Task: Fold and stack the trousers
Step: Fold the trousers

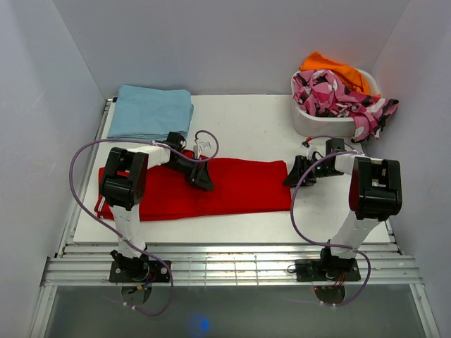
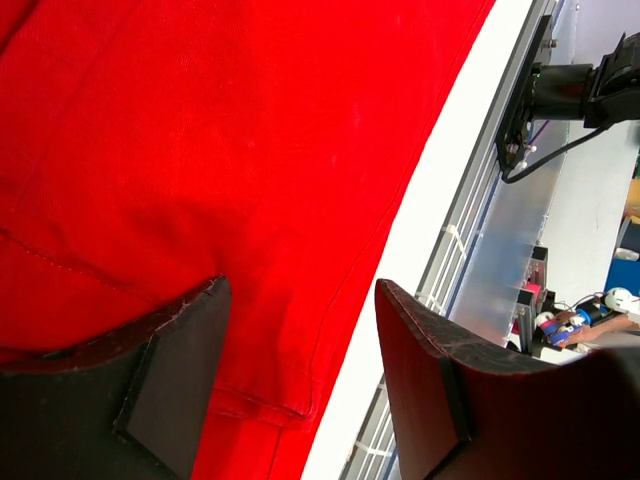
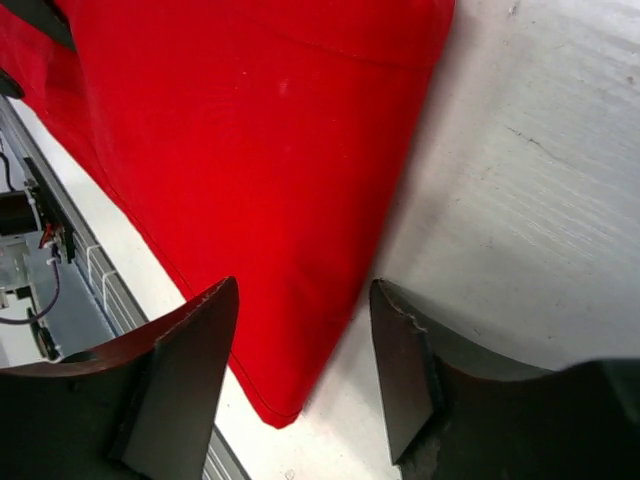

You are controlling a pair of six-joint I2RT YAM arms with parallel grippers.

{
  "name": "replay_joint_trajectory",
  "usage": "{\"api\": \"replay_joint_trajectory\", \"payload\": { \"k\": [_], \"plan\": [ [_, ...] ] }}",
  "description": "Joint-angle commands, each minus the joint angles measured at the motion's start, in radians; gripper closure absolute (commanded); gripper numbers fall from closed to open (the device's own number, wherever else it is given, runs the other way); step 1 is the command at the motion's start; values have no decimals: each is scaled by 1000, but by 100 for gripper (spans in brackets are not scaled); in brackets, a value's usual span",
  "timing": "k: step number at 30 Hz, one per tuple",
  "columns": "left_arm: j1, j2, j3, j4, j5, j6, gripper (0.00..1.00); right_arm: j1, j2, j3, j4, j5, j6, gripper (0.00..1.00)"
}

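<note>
The red trousers (image 1: pixel 239 186) lie flat on the white table (image 1: pixel 246 113) as a long band running left to right. My left gripper (image 1: pixel 204 182) hovers over the band's middle-left. In the left wrist view the left gripper (image 2: pixel 300 290) is open above the trousers (image 2: pixel 200 150), near their front edge and a hem seam. My right gripper (image 1: pixel 292 174) is at the band's right end. In the right wrist view it (image 3: pixel 304 290) stands open, and the trousers' (image 3: pixel 250 130) near right corner lies flat on the table below its jaws, not gripped.
A light blue folded garment (image 1: pixel 150 111) lies at the back left, just beyond the trousers' far edge. A white basket (image 1: pixel 320 123) at the back right holds a pink patterned garment (image 1: pixel 338 95) and an orange one (image 1: pixel 331 67). Metal rails (image 1: pixel 232 264) run along the table's near edge.
</note>
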Motion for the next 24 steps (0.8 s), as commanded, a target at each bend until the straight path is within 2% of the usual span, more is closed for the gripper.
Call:
{"api": "replay_joint_trajectory", "payload": {
  "k": [1,9,13,14,15,19,24],
  "plan": [
    [-14,-3,-61,-22,-120,26,28,11,59,-40,7,-10,-1,40],
    [-12,8,-49,1,-111,-1,27,20,79,-119,42,-33,54,48],
    [-14,14,-43,9,-113,-15,27,0,50,-124,42,1,56,70],
    [-12,11,-44,14,-111,-21,26,-10,41,-123,41,5,54,85],
    [-14,7,-46,20,-110,-23,25,-24,23,-121,36,8,54,92],
    [-12,-39,-57,40,-122,-44,16,-125,-22,-80,-30,21,7,92],
    [17,-191,-41,8,-148,-83,2,-244,-85,11,-206,58,-134,92]
  ]
}}
